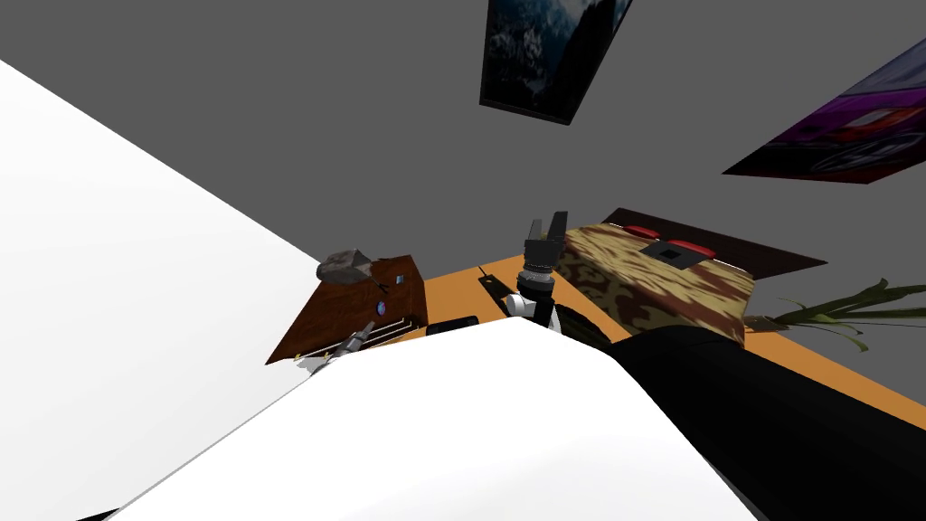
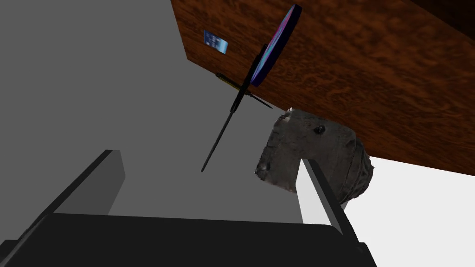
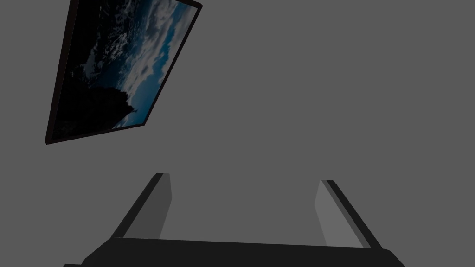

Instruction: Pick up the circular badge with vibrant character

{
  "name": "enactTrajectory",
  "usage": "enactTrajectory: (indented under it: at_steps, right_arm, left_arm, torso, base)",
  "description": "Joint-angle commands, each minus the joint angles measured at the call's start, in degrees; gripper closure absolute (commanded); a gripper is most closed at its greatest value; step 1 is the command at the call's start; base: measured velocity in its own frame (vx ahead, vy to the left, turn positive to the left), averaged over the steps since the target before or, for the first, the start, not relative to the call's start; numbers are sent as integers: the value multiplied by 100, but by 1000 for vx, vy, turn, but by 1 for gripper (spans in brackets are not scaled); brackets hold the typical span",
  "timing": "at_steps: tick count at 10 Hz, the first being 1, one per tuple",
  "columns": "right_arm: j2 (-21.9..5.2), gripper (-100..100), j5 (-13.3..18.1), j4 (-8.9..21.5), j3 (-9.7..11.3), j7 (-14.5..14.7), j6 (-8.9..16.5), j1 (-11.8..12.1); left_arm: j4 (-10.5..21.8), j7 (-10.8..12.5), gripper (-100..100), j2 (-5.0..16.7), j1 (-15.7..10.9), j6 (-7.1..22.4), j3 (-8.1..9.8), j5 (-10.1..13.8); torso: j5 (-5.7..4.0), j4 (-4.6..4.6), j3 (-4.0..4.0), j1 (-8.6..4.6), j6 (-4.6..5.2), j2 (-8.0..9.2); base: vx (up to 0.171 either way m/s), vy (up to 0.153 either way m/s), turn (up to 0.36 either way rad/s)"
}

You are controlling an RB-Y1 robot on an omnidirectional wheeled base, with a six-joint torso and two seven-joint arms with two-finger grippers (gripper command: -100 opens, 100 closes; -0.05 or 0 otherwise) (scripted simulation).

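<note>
The left gripper (image 2: 208,157) is held spread wide. The round blue and pink badge (image 2: 275,46) is seen on edge on the brown wooden top (image 2: 371,69), beside a thin black screwdriver (image 2: 232,109) and a grey lump (image 2: 315,148). The right gripper (image 1: 548,222) is raised and spread too.

Surface (image 2: 371,88) beyond my left fingers (image 2: 113,178): polished red-brown wood, burl grain. Badge (image 2: 276,46) just above them: glossy face, dark smooth rim. Grey lump (image 2: 315,143) behind one finger: rough, stone-like. Fingers themselves matt grey. Bed cover (image 1: 651,271): patterned cloth.
</note>
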Motion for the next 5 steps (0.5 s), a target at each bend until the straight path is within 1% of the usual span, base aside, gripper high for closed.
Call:
enactTrajectory:
  at_steps: [1, 2, 3, 4, 5]
  right_arm:
    - [0, 0, 0, 0, 0, 0, 0, 0]
    - [0, 0, 0, 0, 0, 0, 0, 0]
    - [0, 0, 0, 0, 0, 0, 0, 0]
    - [0, 0, 0, 0, 0, 0, 0, 0]
    - [0, 0, 0, 0, 0, 0, 0, 0]
  left_arm:
    - [263, -87, -100, 110, -36, 74, -86, -95]
    - [394, -158, -100, 193, -67, 127, -159, -172]
    - [613, -224, -100, 268, -103, 179, -235, -246]
    - [669, -224, -100, 268, -103, 179, -235, -246]
    - [853, -285, -100, 334, -141, 230, -312, -316]
  torso:
    - [0, 0, 0, 0, 0, 0]
    - [2, 2, 5, 7, 1, 7]
    - [2, 0, 0, 1, 1, -3]
    - [-1, -2, -6, -8, 1, -12]
    - [1, -1, -2, 11, 0, -4]
  base:
    - [93, -63, -21]
    - [138, -88, -32]
    - [165, -113, -31]
    - [127, -47, -2]
    - [108, -19, -23]
